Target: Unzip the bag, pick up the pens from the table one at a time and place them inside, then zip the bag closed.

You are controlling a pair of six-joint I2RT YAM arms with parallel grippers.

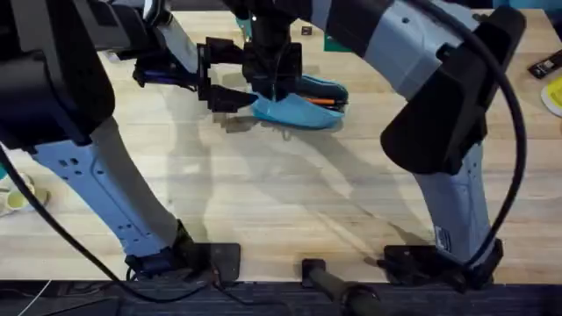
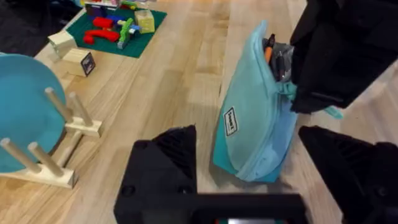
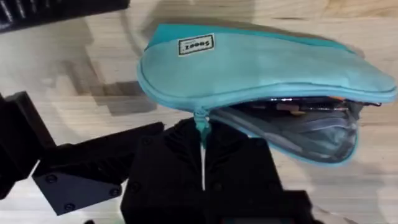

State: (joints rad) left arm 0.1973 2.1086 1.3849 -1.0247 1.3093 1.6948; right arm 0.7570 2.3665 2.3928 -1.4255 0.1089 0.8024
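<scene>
Bag (image 1: 299,107): far centre of table (image 1: 263,202), zip partly open, pens (image 1: 321,101) inside. Soft, light, floppy; brace one end. Right gripper (image 3: 202,134) clenched on zip tab (image 3: 200,118); left gripper (image 2: 249,171) released beside bag.

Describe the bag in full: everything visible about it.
The bag is a light blue soft fabric pouch, elongated, with a small white label on its side. It lies on the table, its zipper partly open, showing a grey lining and an orange pen inside. The right gripper is at the teal pull tab.
</scene>
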